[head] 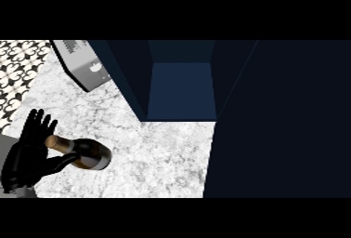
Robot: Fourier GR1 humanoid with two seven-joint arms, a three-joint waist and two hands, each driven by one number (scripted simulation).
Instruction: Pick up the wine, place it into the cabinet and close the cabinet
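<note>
The wine bottle (pixel 86 153) is dark with a gold-foiled neck and rests on the marble counter (pixel 158 153) at the lower left, its neck pointing left in the view. My left hand (pixel 27 151) is right beside it on its left, fingers straight and pointing up, with the thumb reaching under the bottle's neck and touching it. The dark blue cabinet (pixel 182 88) stands open at the top centre and its inside shows nothing. Its open door (pixel 281 121) fills the right side. My right hand is not visible.
A grey box-like appliance (pixel 86 65) sits at the upper left, against the cabinet's left wall (pixel 123 79). Black-and-white patterned tiles (pixel 17 69) run along the far left. Bare marble lies between the bottle and the cabinet opening.
</note>
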